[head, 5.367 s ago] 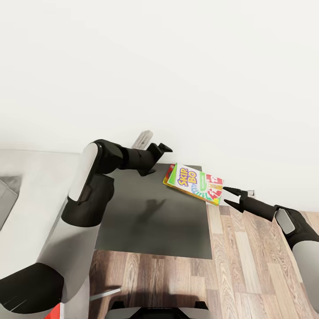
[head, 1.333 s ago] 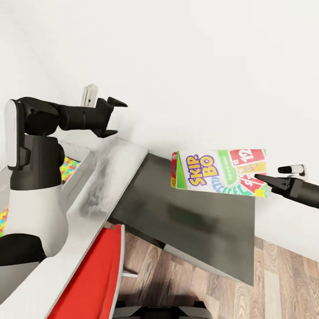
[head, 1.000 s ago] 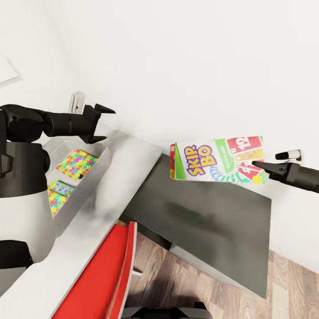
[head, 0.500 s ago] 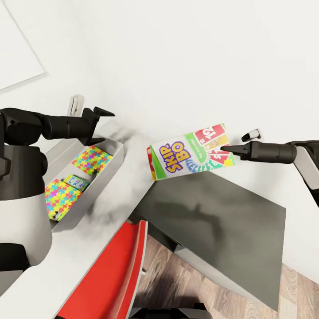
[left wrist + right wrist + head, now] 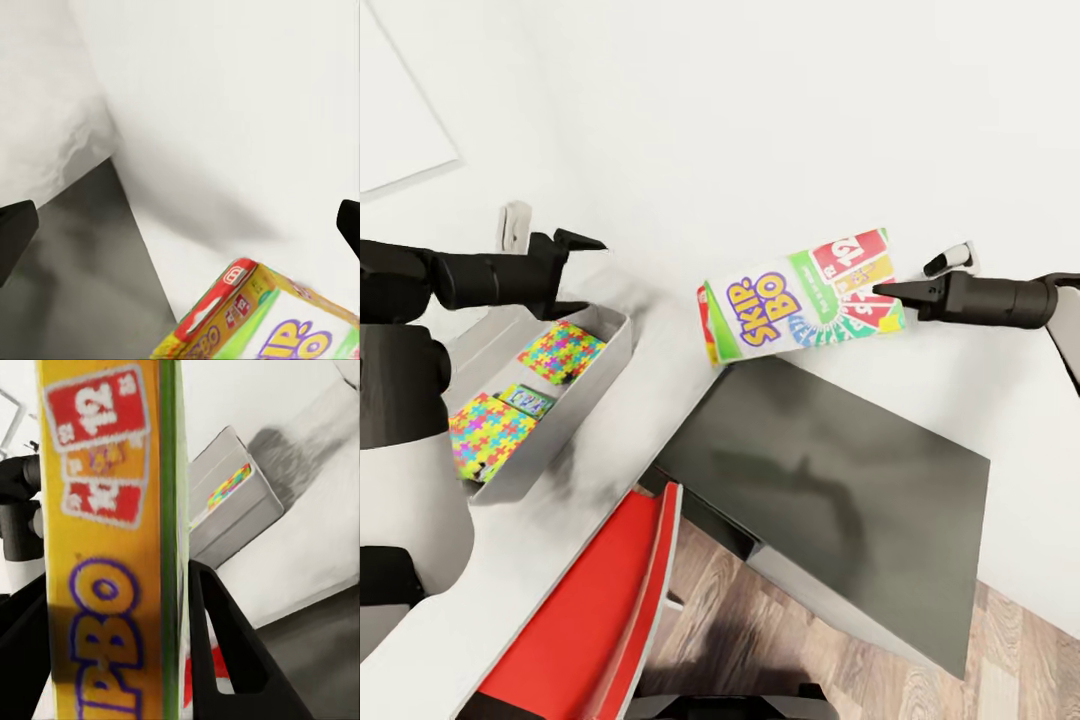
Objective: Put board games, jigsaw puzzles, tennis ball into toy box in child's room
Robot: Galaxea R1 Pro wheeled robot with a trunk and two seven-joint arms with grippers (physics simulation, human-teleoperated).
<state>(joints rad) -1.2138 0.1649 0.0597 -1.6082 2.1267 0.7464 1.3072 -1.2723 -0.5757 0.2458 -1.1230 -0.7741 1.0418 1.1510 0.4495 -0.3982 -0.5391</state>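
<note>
- higher against the white wall than half a second ago, the green-white-red "skip-bo" board game box [image 5: 797, 298] hangs above the low dark grey desk section [image 5: 830, 495], pinched at the end with the red number cards by the right gripper [image 5: 882, 291].
- the right wrist view shows its yellow edge [image 5: 105, 547] between the clamped fingers.
- the left gripper [image 5: 572, 274], fingers apart and empty, hovers over the light grey toy tray [image 5: 585, 385].
- inside lie two jigsaw-patterned boxes [image 5: 560, 351] and one light blue box [image 5: 526, 401].
</note>
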